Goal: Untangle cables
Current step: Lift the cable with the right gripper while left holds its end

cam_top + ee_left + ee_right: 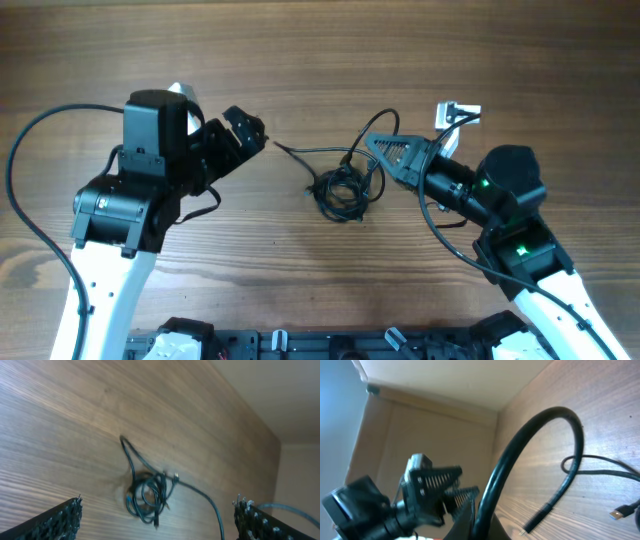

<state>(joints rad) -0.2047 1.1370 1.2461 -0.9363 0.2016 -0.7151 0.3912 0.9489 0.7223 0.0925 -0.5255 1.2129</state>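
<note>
— In the middle of the overhead frame, on the brown wood-grain counter (320,50), what is that dark clump?

— Those are the thin black cables (340,190), bunched into one small knot of overlapping loops. No cord lies on its own as a freed piece, so I judge the untangling barely begun.

— Is anything drawn out of it at all?

— Two bits. A bent loop (295,155) runs from the knot toward the upper left and turns back near the left gripper (250,125). A looped strand (555,410) arcs up on the knot's right side; in the right wrist view it fills the centre of the frame.

— And the grippers?

— The left gripper stands wide open and empty, left of centre, apart from the bent loop. In its own view the knot shows between its spread fingers (60,520). The right gripper (375,143) is closed just right of the knot. The looped strand rises from between its fingers, so it seems to pinch that strand.

— What is left, then?

— Nearly all of it, by my reading. The loops have to be worked loose and each cable laid out separately on the counter.
</note>
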